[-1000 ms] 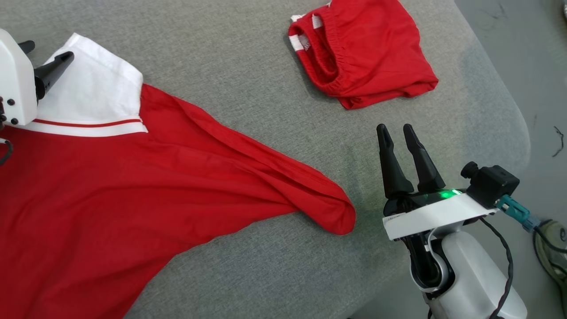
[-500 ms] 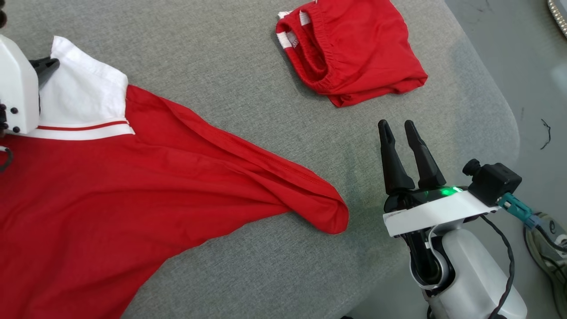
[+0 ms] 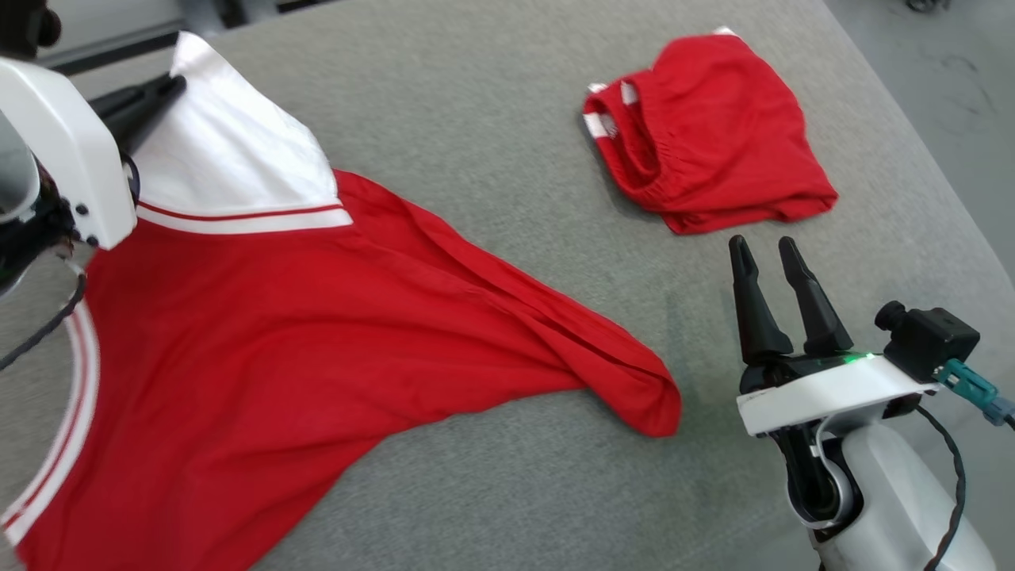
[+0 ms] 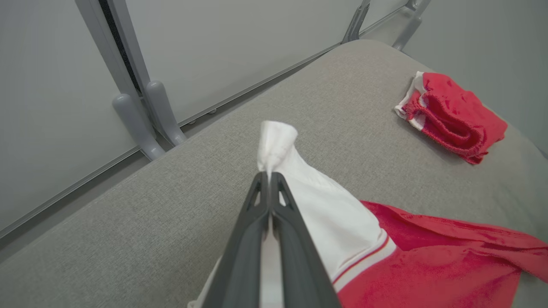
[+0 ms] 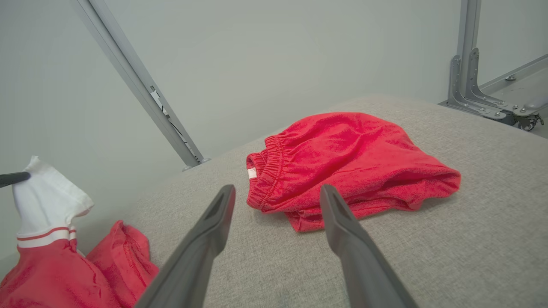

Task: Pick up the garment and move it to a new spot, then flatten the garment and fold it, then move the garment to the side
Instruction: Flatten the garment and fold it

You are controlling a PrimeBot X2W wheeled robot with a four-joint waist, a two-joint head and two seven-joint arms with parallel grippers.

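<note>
Since a second ago the left gripper (image 3: 176, 82) has closed its fingers on the white sleeve (image 3: 230, 159) of the garment (image 3: 317, 333) and raised that sleeve off the grey table (image 3: 476, 103). The head camera has swung too, so the whole scene sits differently.

From the head, the garment, a red shirt, lies spread over the left half of the table, with a corner of its red body reaching toward the right gripper (image 3: 763, 246) and ending near it. That gripper's fingers stand apart with nothing between them. The red shorts (image 3: 714, 135) lie bunched at the far right, well apart from the shirt.

From the left wrist, the two dark fingers are pressed together with white cloth pinched between them. A tuft of sleeve (image 4: 276, 141) sticks out beyond the tips, and the red body (image 4: 428, 269) trails off at lower right.

From the right wrist, the fingers are spread wide and hold nothing, and the shorts (image 5: 355, 158) lie ahead on the table. At the left edge the sleeve (image 5: 47, 201) stands upright, hanging from the left gripper's tip (image 5: 13, 179), with red cloth heaped beneath.
</note>
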